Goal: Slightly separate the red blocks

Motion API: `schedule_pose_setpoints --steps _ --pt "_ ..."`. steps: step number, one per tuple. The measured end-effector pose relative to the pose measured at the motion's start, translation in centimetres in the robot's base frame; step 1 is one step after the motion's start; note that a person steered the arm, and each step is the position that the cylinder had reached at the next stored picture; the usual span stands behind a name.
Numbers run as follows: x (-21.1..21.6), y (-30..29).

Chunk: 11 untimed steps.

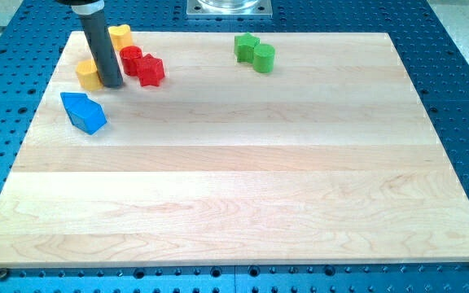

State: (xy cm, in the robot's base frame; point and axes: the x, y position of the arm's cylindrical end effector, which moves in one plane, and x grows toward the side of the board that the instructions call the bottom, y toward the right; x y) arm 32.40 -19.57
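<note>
Two red blocks sit touching at the view's upper left: a round red block (130, 59) and a star-shaped red block (150, 71) to its lower right. My tip (110, 84) is at the end of the dark rod, just left of the red blocks and a little below the round one, close to it. A yellow block (89, 75) lies right against the rod's left side. Another yellow block (120, 36) sits above the red ones, partly behind the rod.
A blue block (83, 111) lies below my tip near the board's left edge. Two green blocks, a star (246, 45) and a cylinder (264, 58), touch at the view's top middle. The wooden board (243, 179) rests on a blue perforated table.
</note>
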Motion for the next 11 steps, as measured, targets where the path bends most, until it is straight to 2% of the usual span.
schedule_pose_setpoints --steps 1,4,5,6,7,9,11 --pt "0.0 -0.3" --pt "4.3 -3.3" --pt "2.3 -5.0" --pt "-2.0 -4.6" --pt "-3.7 -4.5" --pt "-4.9 2.1" --pt "-1.9 6.2"
